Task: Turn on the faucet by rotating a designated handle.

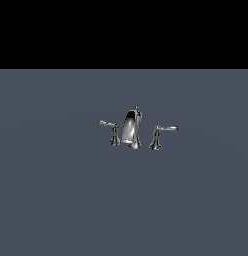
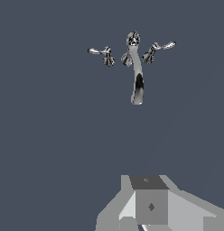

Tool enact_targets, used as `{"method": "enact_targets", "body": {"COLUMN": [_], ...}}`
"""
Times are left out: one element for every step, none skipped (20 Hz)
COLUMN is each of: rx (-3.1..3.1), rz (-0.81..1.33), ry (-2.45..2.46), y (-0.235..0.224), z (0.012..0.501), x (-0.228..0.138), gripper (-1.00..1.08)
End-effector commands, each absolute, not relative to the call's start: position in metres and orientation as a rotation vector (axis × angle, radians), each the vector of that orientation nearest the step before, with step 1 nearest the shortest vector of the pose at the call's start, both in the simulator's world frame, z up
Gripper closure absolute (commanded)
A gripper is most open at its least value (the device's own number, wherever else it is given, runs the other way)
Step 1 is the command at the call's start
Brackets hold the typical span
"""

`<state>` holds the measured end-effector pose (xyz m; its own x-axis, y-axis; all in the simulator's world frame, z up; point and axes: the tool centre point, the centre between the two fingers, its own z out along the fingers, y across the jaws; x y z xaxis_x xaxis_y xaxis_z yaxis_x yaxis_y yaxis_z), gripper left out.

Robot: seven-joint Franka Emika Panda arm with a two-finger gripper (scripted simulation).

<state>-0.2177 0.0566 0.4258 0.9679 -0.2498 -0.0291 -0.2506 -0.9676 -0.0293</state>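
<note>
The chrome faucet (image 1: pixel 131 129) stands on the grey floor with its arched spout in the middle and a thin rod on top. The handle (image 1: pixel 112 132) stands on the exterior view's left, and its slim lever points left. The twin handle (image 1: pixel 157 136) has its lever pointing right. In the wrist view the faucet (image 2: pixel 137 67) is far off, with the handle (image 2: pixel 106 55) beside the spout. Only grey parts of my gripper (image 2: pixel 147 198) show at the edge of the wrist view, well apart from the faucet. I cannot tell how its jaws stand. The arm does not show in the exterior view.
The faucet stands on a flat dark grey-blue floor (image 1: pixel 61 200). Nothing else stands on it in either view.
</note>
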Motion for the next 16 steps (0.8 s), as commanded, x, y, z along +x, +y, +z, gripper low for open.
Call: {"method": "enact_targets", "body": {"rx": [-3.072,-3.067,-3.061,-3.055,-3.049,-3.042,-3.035,-3.027,-3.019,-3.011,-3.002,-2.994,-2.984,-2.975,-2.965,-2.955], "rz": [0.038,0.038,0.038,0.037,0.037,0.037,0.037,0.036,0.036,0.036,0.035,0.035,0.035,0.034,0.034,0.034], "ry": [0.477,0.511,0.544,0.578,0.611,0.645,0.678,0.711,0.744,0.777,0.81,0.843,0.875,0.908,0.94,0.971], "y": [0.066,0.069,0.073,0.076,0.08,0.083,0.086,0.089,0.092,0.095,0.098,0.101,0.103,0.106,0.108,0.111], "z": [0.414,0.409,0.405,0.4,0.395,0.39,0.386,0.381,0.376,0.372,0.367,0.362,0.357,0.353,0.348,0.343], "x": [-0.21,-0.206,-0.203,-0.199,-0.196,-0.192,-0.188,-0.184,-0.181,-0.177,-0.172,-0.168,-0.164,-0.16,-0.156,-0.151], "gripper": [1.08,1.08,1.08,1.08,1.08,1.08,1.08,1.08,1.08,1.08,1.08,1.08,1.08,1.08,1.08,1.08]}}
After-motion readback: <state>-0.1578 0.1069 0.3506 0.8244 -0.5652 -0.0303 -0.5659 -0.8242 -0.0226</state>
